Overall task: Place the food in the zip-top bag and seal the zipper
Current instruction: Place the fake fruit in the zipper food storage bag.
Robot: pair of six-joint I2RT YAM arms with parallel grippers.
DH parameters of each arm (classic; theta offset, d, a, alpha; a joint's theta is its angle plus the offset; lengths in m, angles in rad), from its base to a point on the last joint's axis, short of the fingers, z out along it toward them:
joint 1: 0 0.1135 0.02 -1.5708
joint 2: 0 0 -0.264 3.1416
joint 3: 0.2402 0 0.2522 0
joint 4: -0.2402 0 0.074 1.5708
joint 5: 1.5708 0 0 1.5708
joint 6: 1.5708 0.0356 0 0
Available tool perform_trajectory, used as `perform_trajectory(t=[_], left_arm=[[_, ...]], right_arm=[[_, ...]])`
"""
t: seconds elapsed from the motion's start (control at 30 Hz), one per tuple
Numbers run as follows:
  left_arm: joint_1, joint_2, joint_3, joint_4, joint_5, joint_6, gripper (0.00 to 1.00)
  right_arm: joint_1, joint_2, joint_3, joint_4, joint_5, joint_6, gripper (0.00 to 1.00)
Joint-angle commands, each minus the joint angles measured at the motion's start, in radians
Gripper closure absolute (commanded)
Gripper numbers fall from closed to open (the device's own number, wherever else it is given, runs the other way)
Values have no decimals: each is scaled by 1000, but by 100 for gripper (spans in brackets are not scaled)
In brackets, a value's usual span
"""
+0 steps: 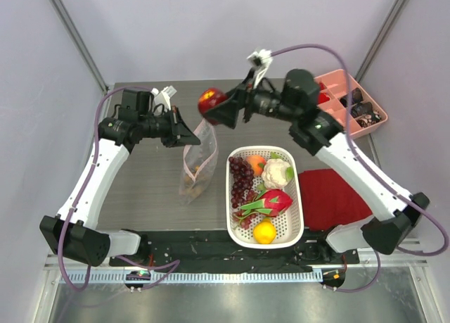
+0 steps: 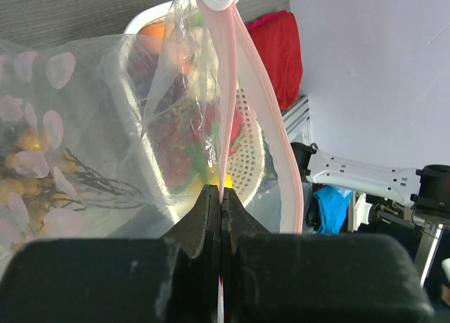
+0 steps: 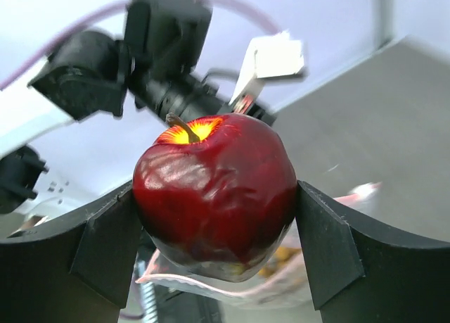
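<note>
My right gripper [image 1: 212, 106] is shut on a dark red apple [image 1: 210, 100], held in the air just above the mouth of the clear pink-dotted zip-top bag [image 1: 197, 165]; it fills the right wrist view [image 3: 214, 196]. My left gripper [image 1: 188, 134] is shut on the bag's mouth edge and holds it up; in its wrist view the pink zipper strip [image 2: 228, 105] runs between the closed fingertips [image 2: 211, 207]. Some yellowish food lies in the bag's bottom [image 2: 28, 143]. The white basket [image 1: 295, 224] holds purple grapes [image 1: 241, 182], dragon fruit [image 1: 271, 202], an orange [image 1: 254, 161], a cauliflower [image 1: 276, 172] and a lemon [image 1: 264, 232].
A folded red cloth [image 1: 330, 196] lies right of the basket. A pink divided tray [image 1: 355, 101] sits at the back right corner. Both arm bases stand at the near table edge.
</note>
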Motion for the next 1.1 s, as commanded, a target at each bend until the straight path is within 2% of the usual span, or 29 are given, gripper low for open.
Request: perform_trajectory(t=[0.0,0.2,0.33,0.47,0.57,0.67,0.7,0.77,0.8,1.07], left_arm=[[3,-6,7,46,25,-12,100],[4,-9,-1,44,41,-21,100],[15,-22,-4,44,53,-32,100],[15,-17,-2,56,68,-33,100],[15,-12,-4,56,70,-30,100],[15,-9,-1,52,65,-29,100],[15,-9,4,49,65,-24,100],[15,-6,8,41,65,-19,100],[15,-6,10,43,65,-18,100],[15,-11,1,41,73,-13,100]], right_arm=[[103,40,-58,151,4,108,68],[129,34,-173,122,62,2,76],[135,-4,-228,-45,87,-90,79],[159,-15,-234,-163,146,-252,78],[175,17,-172,-255,179,-317,70],[215,31,-118,-320,235,-417,49],[225,42,-101,-341,257,-438,36],[242,45,-66,-386,301,-478,24],[244,42,-56,-393,312,-480,13],[244,17,46,-418,344,-409,2]])
